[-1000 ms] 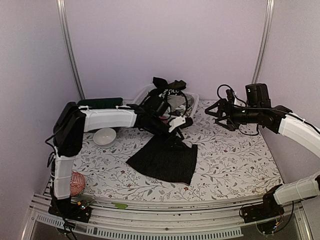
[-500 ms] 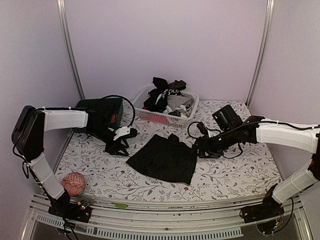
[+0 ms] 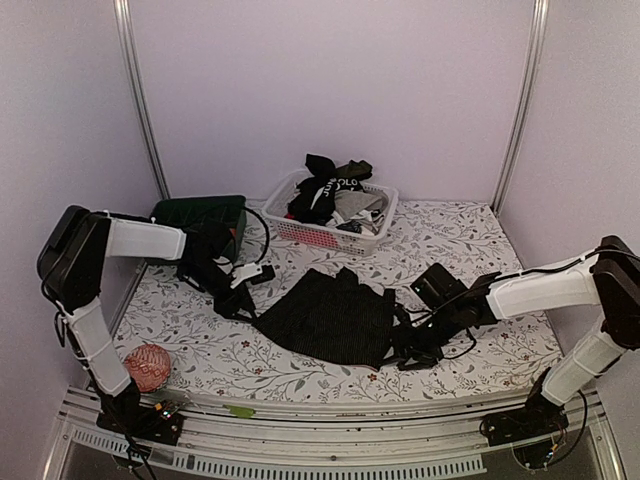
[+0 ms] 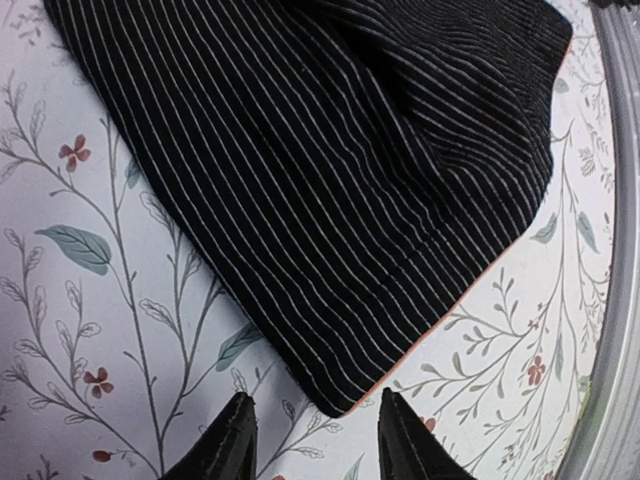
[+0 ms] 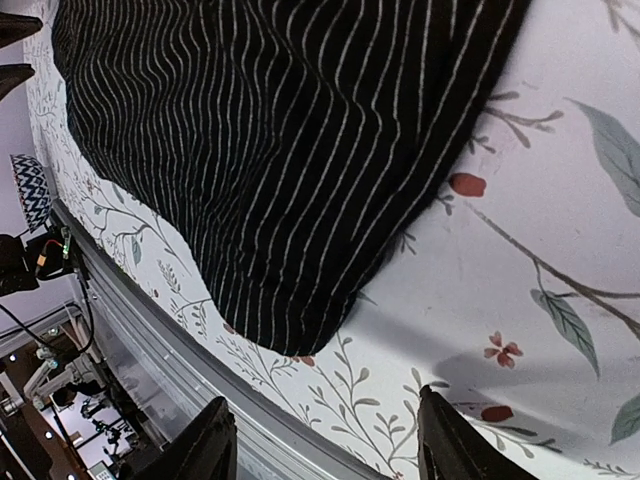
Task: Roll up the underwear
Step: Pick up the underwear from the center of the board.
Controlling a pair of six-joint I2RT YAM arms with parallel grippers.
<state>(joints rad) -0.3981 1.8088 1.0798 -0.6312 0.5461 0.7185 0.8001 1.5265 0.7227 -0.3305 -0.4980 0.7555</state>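
Left tool and right tool low, angled inward, jaws parted, nothing gripped.

Floral table w/ underwear, basket

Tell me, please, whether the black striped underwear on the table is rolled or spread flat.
Spread flat: the black striped underwear lies open on the table, with no rolled edge showing.

Lilac walls and two metal uprights rise in soft, even light beyond my left pincer and right pincer; under both, a floral-clothed bench, aluminium rail nearer me.
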